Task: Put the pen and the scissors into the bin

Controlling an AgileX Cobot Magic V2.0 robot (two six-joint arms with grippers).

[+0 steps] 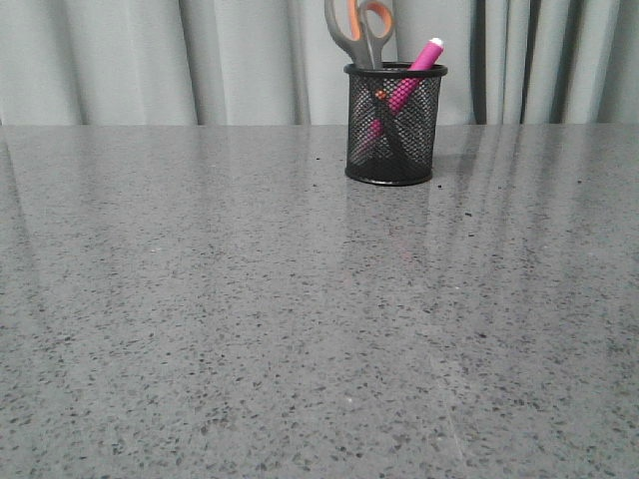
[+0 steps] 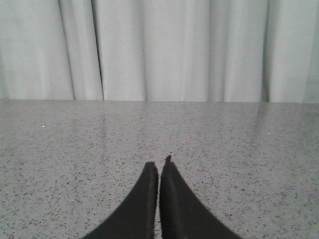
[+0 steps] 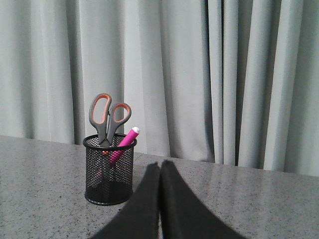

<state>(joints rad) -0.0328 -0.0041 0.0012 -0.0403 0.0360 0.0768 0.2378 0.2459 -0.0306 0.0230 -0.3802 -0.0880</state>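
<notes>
- Pen (image 1: 407,88) & scissors (image 1: 360,32) already upright in bin (image 1: 394,125).
- Looked light, stiff; graspable at protruding tops.
- Left gripper (image 2: 159,167), right gripper (image 3: 160,165): pressed together, empty.

No legible text, label, brand, number or sign is found on any surface shown in the three views.

Black wire-mesh bin (image 1: 394,130) stands upright at the surface's far side, holding grey-and-orange scissors (image 1: 361,32), handles up, and a leaning pink pen (image 1: 411,78).
</notes>
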